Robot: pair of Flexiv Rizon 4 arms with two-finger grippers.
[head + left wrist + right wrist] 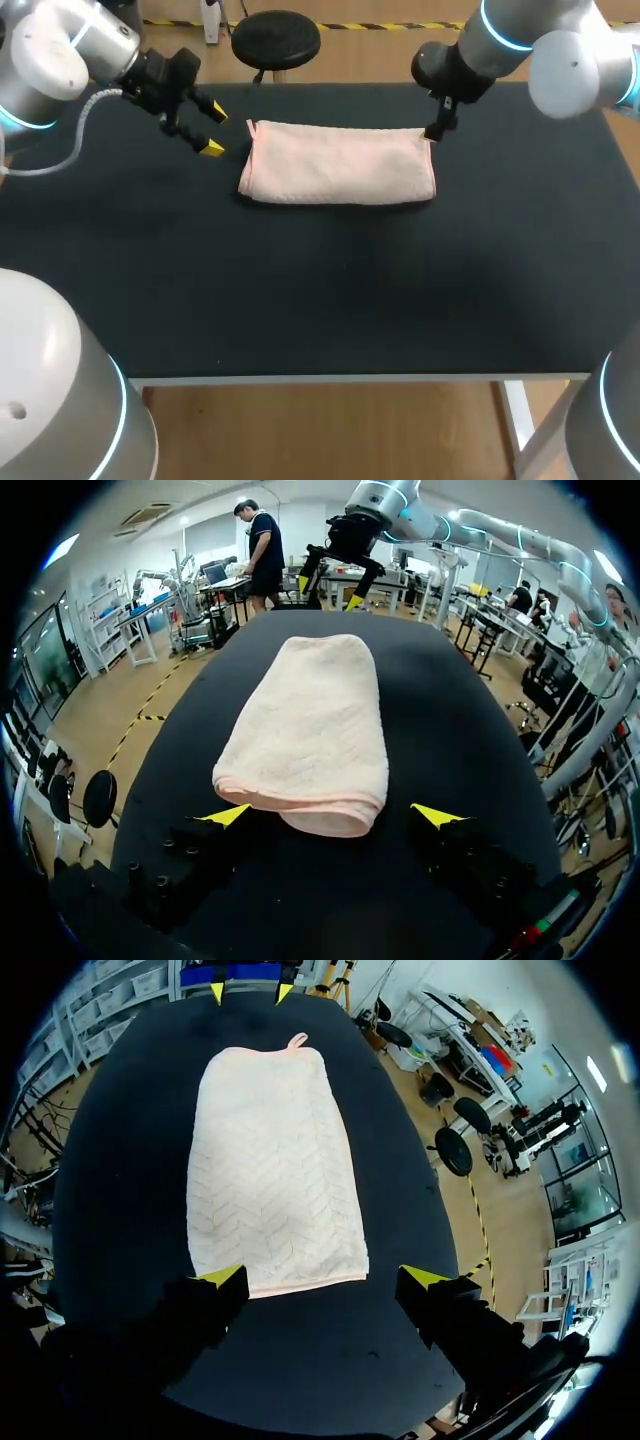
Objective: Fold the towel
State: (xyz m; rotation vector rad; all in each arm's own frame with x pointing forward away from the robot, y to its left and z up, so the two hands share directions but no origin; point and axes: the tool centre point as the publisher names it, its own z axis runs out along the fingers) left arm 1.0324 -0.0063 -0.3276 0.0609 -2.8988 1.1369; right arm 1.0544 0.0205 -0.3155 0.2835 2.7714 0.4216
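Head view, folded pink towel [338, 163] on black table [300, 290], left tool [216, 131] and right tool [323, 1277] spread wide, empty

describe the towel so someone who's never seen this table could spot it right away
On the black table, look toward the far edge, between the left gripper and the right gripper. The towel lies there, folded into a flat oblong. It is the only soft, pale pink thing, with a small loop at the corner by the left gripper.
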